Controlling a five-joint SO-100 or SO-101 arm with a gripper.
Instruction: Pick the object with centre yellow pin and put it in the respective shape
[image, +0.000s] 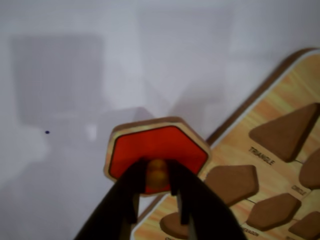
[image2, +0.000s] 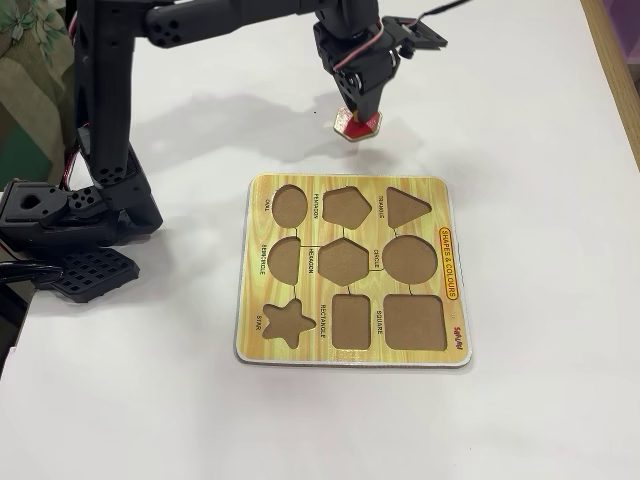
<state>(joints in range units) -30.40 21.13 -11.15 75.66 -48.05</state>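
Observation:
The object with the centre yellow pin is a flat red hexagon with a wood-coloured rim. My gripper is shut on its yellow pin, black fingers on either side. In the fixed view the piece hangs under the gripper, over white table just beyond the board's far edge. It looks slightly raised. The yellow shape board lies flat with all cut-outs empty. Its hexagon cut-out sits in the middle row; in the wrist view it lies right of the fingers, past the pentagon cut-out.
The arm's black base and clamp stand at the left of the table in the fixed view. The table's right edge runs along the upper right. Triangle, circle and star cut-outs surround the hexagon one.

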